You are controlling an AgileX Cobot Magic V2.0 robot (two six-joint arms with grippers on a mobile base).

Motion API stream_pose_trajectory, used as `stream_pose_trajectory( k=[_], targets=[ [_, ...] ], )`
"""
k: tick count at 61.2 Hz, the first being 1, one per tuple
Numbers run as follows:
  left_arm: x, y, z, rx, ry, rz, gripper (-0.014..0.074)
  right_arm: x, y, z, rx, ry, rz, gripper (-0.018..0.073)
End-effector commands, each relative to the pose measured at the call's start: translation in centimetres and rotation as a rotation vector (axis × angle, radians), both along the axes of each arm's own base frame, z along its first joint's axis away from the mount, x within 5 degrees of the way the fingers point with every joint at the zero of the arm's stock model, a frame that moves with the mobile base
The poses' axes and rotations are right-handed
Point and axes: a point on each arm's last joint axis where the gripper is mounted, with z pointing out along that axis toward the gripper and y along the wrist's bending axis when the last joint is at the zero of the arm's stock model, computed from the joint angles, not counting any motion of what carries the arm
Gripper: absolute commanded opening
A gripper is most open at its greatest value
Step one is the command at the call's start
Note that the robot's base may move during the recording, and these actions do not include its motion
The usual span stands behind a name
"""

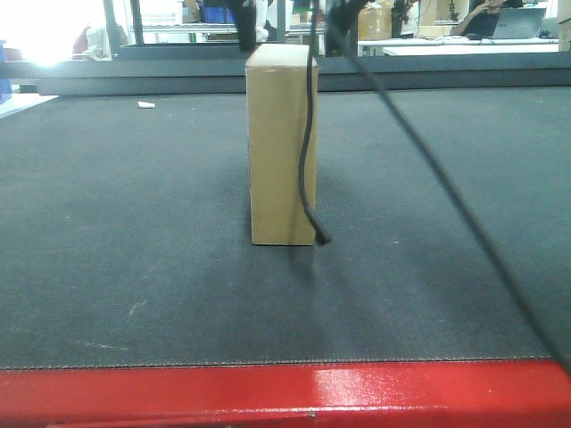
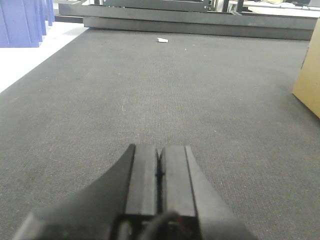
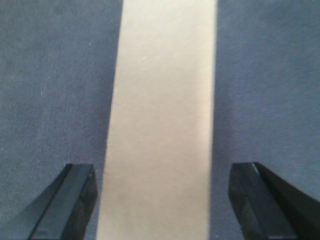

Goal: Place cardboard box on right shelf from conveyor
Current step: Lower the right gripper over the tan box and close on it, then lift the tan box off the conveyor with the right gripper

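R claw [image 3: 161,169] wide, astride cardboard box [image 3: 162,110]

My front camera sits low by the glossy red frame [image 1: 178,392], facing across the dark textured belt [image 1: 107,250] at the tall tan cardboard box [image 1: 277,143]. My left wrist view skims that belt, box at right; my right wrist view sits close on the box.

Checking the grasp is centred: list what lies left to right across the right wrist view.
Claw finger → belt → box → belt → other claw finger.
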Motion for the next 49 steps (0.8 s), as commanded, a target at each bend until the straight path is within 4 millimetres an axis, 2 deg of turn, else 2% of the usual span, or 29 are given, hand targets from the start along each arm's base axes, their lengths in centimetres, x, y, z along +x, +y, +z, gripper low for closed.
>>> stream_pose_trajectory(
  k=[1,12,16,21,26,28,32,49],
  targets=[
    [-0.1,0.0,0.5,-0.011,-0.091,-0.003,-0.0116,-0.4,-0.7,3.5,0.064,-0.122,0.004,0.0633],
    [-0.1,0.0,0.5,-0.011,-0.091,-0.003,-0.0116,0.2,-0.2,1.9,0.036,-0.085,0.002,0.0631],
    [-0.1,0.0,0.5,-0.011,-0.091,-0.003,-0.0116,0.3,-0.2,1.4,0.025,-0.072,0.003,0.0597],
    [-0.1,0.0,0.5,-0.011,-0.091,-0.003,-0.0116,0.3,-0.1,1.3,0.019,-0.066,0.019,0.0474],
    [-0.1,0.0,0.5,-0.011,-0.091,-0.003,-0.0116,0.2,-0.1,1.5,0.021,-0.068,0.024,0.0311],
    [-0.1,0.0,0.5,-0.011,-0.091,-0.003,-0.0116,0.2,-0.2,1.7,0.023,-0.071,0.024,0.0253],
    [-0.1,0.0,0.5,-0.011,-0.091,-0.003,-0.0116,0.0,-0.6,2.2,0.028,-0.078,0.020,0.0193],
    [-0.1,0.0,0.5,-0.011,-0.091,-0.003,-0.0116,-1.9,-2.9,6.8,-0.020,-0.177,0.129,0.0189]
  ],
)
